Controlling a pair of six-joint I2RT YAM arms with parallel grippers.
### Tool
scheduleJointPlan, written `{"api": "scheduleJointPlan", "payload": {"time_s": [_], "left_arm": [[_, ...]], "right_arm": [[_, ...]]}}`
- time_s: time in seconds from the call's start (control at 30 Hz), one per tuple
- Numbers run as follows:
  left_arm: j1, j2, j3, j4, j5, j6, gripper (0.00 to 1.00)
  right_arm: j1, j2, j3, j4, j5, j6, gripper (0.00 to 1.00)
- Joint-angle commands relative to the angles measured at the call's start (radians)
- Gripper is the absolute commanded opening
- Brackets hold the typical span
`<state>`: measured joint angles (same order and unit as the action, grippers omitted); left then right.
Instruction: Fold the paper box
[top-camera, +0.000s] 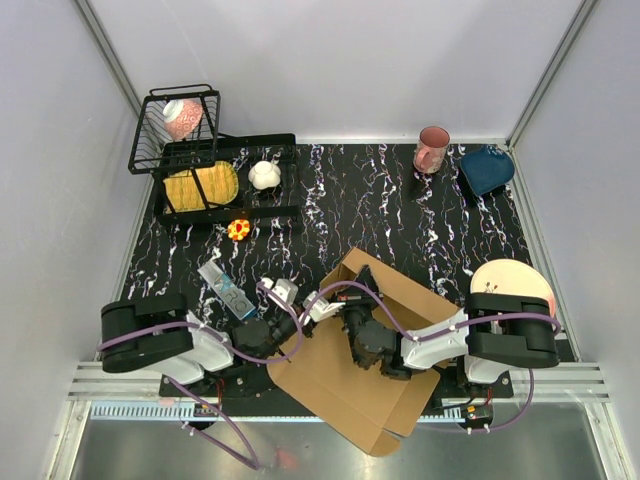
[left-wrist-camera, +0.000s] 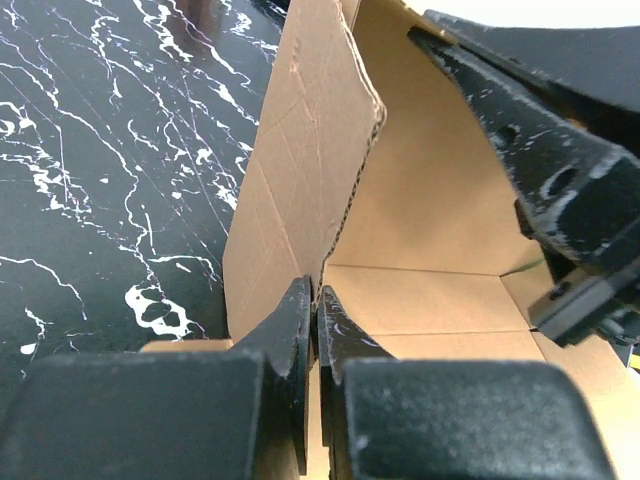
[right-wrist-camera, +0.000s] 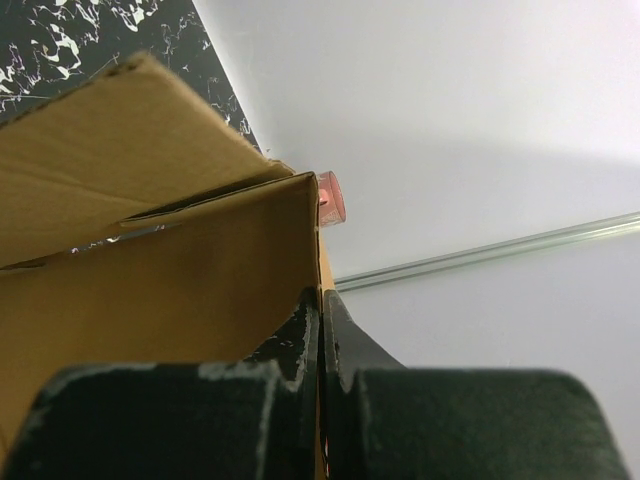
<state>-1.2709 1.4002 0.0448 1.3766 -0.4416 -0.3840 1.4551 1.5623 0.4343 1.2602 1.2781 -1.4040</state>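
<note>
The paper box (top-camera: 350, 385) lies on the near part of the counter (top-camera: 400, 200), between the two arms and jutting past the near edge. Its wide brown sheet lies low and its far walls are raised. Both pairs of jaws meet at that raised far end, close to one another.

The left jaws are closed to a thin slit. Their fingers (left-wrist-camera: 295, 330) pinch the foot of an upright cardboard wall, whose corrugated edge runs straight down into the slit. That wall of the paper box (left-wrist-camera: 300, 150) rises ahead of these jaws and slightly to their left. To its right opens the box's inside, with floor and far wall. Left of these jaws is bare counter (left-wrist-camera: 100, 150), black with white veins. High on their right, the right arm (left-wrist-camera: 540, 150) leans over the box's inside.

The right jaws are likewise pressed together, with the fingers (right-wrist-camera: 345, 340) on either side of the end edge of a cardboard panel standing directly ahead. The rest of the paper box (right-wrist-camera: 150, 280) spreads to their left. Just past the panel's top corner shows a small pink thing (right-wrist-camera: 332, 198); I cannot tell what it is. To the right is a pale wall (right-wrist-camera: 480, 150).

Well beyond both pairs of jaws stand a black dish rack (top-camera: 225, 180), a pink mug (top-camera: 432, 148) and a blue dish (top-camera: 487, 168). A pale plate (top-camera: 510, 275) lies right of the right jaws, and a small packet (top-camera: 225, 290) lies left of the left jaws.
</note>
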Motion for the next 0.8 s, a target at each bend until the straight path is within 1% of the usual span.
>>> {"api": "scheduleJointPlan", "payload": {"time_s": [0.0,0.1,0.13,0.37,0.43,0.47,0.57,0.77], "left_arm": [[-0.022,0.112,0.036,0.289,0.004,-0.062,0.0],[-0.03,0.157,0.064,0.289,-0.019,-0.064,0.02],[-0.031,0.166,0.073,0.289,-0.025,-0.064,0.06],[-0.031,0.169,0.067,0.289,-0.054,-0.032,0.22],[-0.033,0.157,0.056,0.289,-0.069,-0.03,0.32],[-0.031,0.151,0.052,0.289,-0.075,-0.029,0.41],[-0.031,0.109,0.02,0.289,-0.103,-0.016,0.53],[-0.031,-0.015,-0.042,0.274,-0.144,0.043,0.58]], "right_arm": [[0.031,-0.015,0.004,0.041,-0.006,0.048,0.02],[0.039,-0.013,0.001,0.041,0.0,0.048,0.02],[0.039,-0.016,0.0,0.041,0.001,0.048,0.01],[0.045,-0.039,-0.022,0.028,0.012,0.056,0.01],[0.047,-0.042,-0.025,0.025,0.015,0.057,0.01],[0.045,-0.044,-0.026,0.024,0.015,0.059,0.01],[0.047,-0.047,-0.029,0.019,0.015,0.06,0.01],[0.048,-0.044,-0.031,0.018,0.013,0.065,0.01]]}}
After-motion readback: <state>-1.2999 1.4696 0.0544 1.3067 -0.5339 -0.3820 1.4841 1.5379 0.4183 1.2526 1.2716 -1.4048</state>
